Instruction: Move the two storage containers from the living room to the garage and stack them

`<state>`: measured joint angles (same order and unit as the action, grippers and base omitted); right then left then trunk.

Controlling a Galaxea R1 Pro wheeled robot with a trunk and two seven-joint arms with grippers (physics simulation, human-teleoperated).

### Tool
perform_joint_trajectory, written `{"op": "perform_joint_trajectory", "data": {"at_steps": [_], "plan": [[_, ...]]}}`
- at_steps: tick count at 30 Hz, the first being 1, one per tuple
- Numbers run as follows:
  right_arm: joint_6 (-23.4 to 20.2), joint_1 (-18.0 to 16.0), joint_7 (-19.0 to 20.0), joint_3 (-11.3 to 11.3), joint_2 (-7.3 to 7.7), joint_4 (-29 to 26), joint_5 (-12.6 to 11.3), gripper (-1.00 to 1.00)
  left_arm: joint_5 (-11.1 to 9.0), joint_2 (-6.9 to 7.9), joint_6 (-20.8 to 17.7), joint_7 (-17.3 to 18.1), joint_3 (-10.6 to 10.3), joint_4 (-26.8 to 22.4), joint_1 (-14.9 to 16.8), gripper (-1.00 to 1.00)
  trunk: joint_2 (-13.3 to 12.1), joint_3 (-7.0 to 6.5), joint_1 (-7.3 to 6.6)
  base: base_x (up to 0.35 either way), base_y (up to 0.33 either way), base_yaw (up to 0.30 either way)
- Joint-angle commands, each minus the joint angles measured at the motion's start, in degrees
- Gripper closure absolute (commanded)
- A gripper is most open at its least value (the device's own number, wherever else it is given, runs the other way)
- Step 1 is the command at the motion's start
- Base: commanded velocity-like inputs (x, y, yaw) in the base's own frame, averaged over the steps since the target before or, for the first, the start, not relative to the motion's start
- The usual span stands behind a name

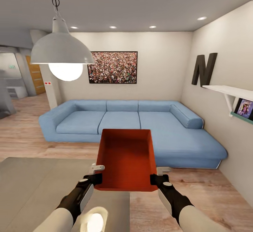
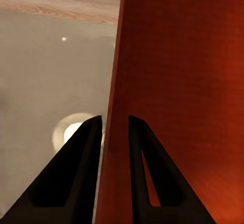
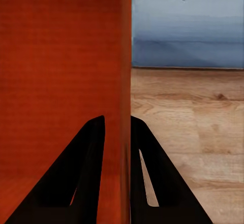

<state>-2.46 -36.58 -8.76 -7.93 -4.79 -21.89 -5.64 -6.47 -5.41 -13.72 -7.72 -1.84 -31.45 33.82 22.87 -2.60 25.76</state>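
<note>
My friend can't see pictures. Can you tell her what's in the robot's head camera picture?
Two black grippers, left and right, hold an orange-red storage container by its side walls, above a grey table. Behind it are a blue corner sofa, a wood floor and a hanging white lamp.

Head cam high, fwd; wrists close on container [image 1: 127, 160].

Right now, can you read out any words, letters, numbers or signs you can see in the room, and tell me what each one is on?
"N": a big dark letter mounted on the right-hand wall above the white shelf.
Green sign on the far wall at left: too small to read.
Red marks on the white pillar: too small to read.
Picture card under the shelf: blurred, no readable text.
Storage container: no lettering visible.
</note>
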Motion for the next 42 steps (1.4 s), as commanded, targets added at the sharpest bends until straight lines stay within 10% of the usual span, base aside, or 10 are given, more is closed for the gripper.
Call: {"op": "perform_joint_trajectory", "data": {"at_steps": [1, 42], "plan": [[-0.3, 0.0, -0.6, 0.0, 0.04, 0.0, -0.8, 1.0, 0.8, 0.01, 3.1, -5.8, 0.1, -0.2, 0.0, 1.0, 0.1, 0.03, 0.02, 0.0, 0.0, 0.271], [-0.3, 0.0, -0.6, 0.0, 0.04, 0.0, -0.8, 1.0, 0.7, 0.04, 3.1, -5.8, 0.1, -0.2, 0.0, 1.0, 0.1, 0.03, 0.02, 0.0, 0.0, 0.271]]}}
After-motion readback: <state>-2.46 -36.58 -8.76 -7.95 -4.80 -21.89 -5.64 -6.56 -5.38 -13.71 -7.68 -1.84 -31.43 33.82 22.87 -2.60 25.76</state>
